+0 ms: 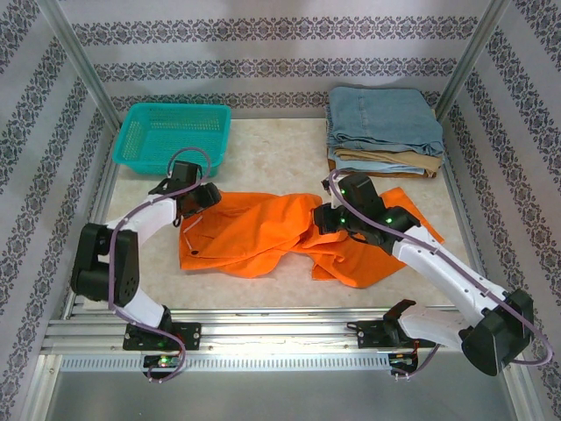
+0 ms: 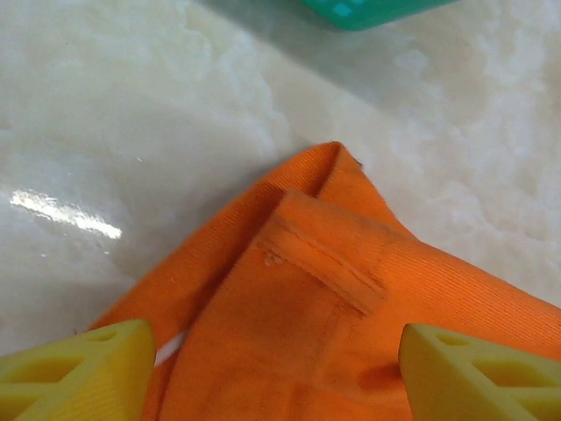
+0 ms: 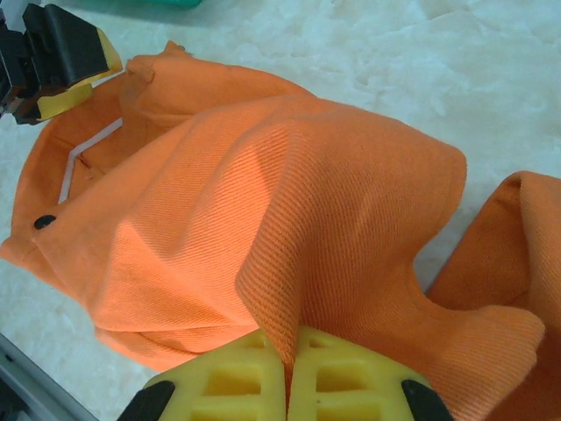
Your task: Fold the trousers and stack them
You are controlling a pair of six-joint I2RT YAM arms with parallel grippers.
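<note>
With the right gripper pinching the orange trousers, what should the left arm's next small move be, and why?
Probably lower the left gripper and close on the waistband corner. Its jaws stand open astride that corner, holding nothing, while the right gripper is shut on a fold of the trousers; a second grip should let both arms spread the cloth.

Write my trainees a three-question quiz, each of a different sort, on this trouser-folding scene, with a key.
1. True or false: the right pincer is shut on the trousers.
2. The denim pair lies (A) on top of or (B) beneath the tan pair?
3. Fill in: the left pincer stands ___ over the trousers' waistband corner.
Key: 1 true; 2 A; 3 open.
</note>
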